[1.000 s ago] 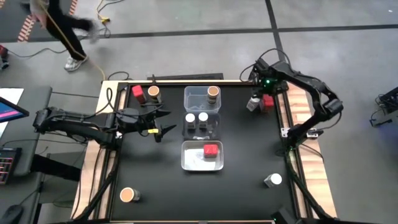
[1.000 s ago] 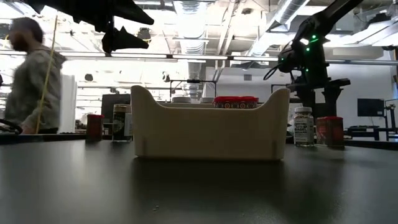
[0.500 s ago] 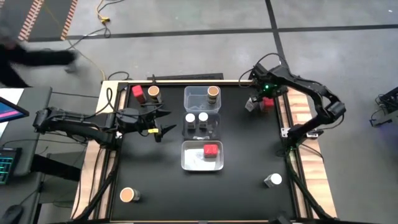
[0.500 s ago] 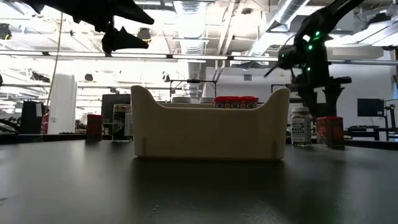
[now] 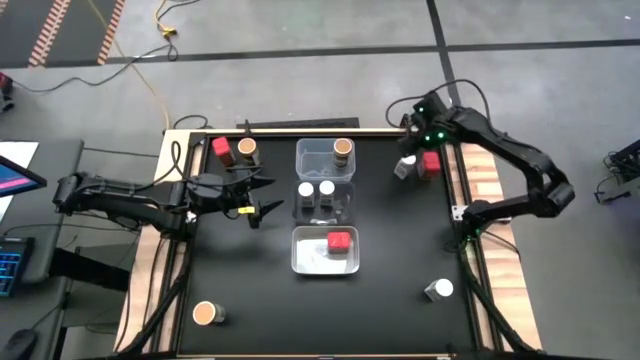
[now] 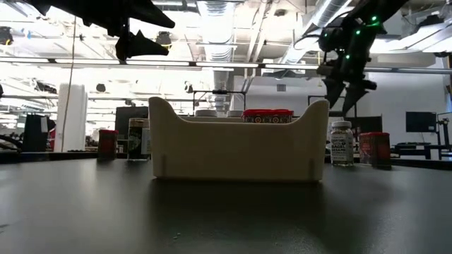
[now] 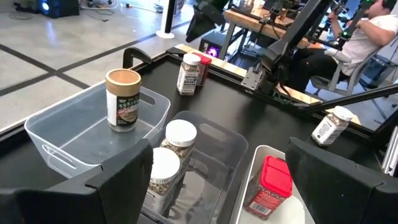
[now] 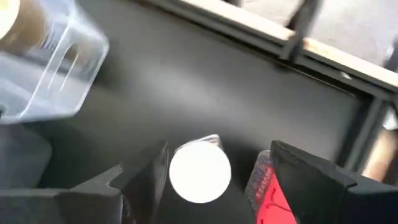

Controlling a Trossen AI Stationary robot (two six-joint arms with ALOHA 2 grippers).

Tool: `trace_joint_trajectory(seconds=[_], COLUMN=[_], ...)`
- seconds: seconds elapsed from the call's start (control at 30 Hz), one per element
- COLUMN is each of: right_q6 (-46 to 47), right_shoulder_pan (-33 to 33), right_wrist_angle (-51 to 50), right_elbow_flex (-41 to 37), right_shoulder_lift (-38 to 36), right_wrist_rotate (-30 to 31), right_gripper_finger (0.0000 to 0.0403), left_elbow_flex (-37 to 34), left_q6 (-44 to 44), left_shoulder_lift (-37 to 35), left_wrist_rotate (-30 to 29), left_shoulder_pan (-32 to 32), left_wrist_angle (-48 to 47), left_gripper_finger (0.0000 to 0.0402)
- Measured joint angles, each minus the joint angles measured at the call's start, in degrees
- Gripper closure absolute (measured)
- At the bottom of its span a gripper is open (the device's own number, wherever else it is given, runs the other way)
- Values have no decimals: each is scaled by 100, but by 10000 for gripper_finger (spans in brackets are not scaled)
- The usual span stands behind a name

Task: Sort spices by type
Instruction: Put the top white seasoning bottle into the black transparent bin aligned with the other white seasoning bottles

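On the high view my landmark is the middle bin point(image 5: 344, 203), which holds two white-top jars point(image 5: 316, 189). The far bin point(image 5: 310, 163) touching it holds one tan-top jar point(image 5: 342, 148), and the near bin point(image 5: 310, 258) holds a red-top jar point(image 5: 339, 242). My left end effector point(image 5: 262, 196) waits just left of the middle bin with its fingers spread and nothing in them. My right end effector point(image 5: 411, 152) hangs right of and beyond the middle bin, over the target white jar point(image 5: 404, 167), with a red jar point(image 5: 430, 163) just beside it. Far left of the middle bin stand a red and tan pair point(image 5: 233, 150). Nearer me a stray tan jar point(image 5: 207, 313) stands at the left and a white jar point(image 5: 438, 290) stands upright at the right. On the low view the right end effector has lifted since half a second ago. Its fingers, then low at the target white jar, are now spread above the lid and hold nothing, and the passer-by has gone. The jar stands upright, long axis vertical, lid up. The left wrist view shows all three bins and a seated person point(image 7: 372, 38) beyond the bench. The right wrist view looks straight down on the round white lid between the parted fingers, with nothing blocking it.
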Motion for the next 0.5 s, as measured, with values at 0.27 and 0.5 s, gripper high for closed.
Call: trace_joint_trajectory(seconds=[0.27, 0.5], right_q6=[-1224, -1450], right_shoulder_pan=[419, 388], right_wrist_angle=[-257, -521], right_elbow_flex=[136, 140], right_shoulder_lift=[533, 1142], right_wrist_rotate=[-49, 74], right_gripper_finger=[92, 92], left_elbow_flex=[0, 0], left_q6=[-11, -26], left_shoulder_lift=[0, 0], left_wrist_rotate=[-2, -1], left_shoulder_pan=[0, 0], left_wrist_angle=[4, 8], left_gripper_finger=[50, 50])
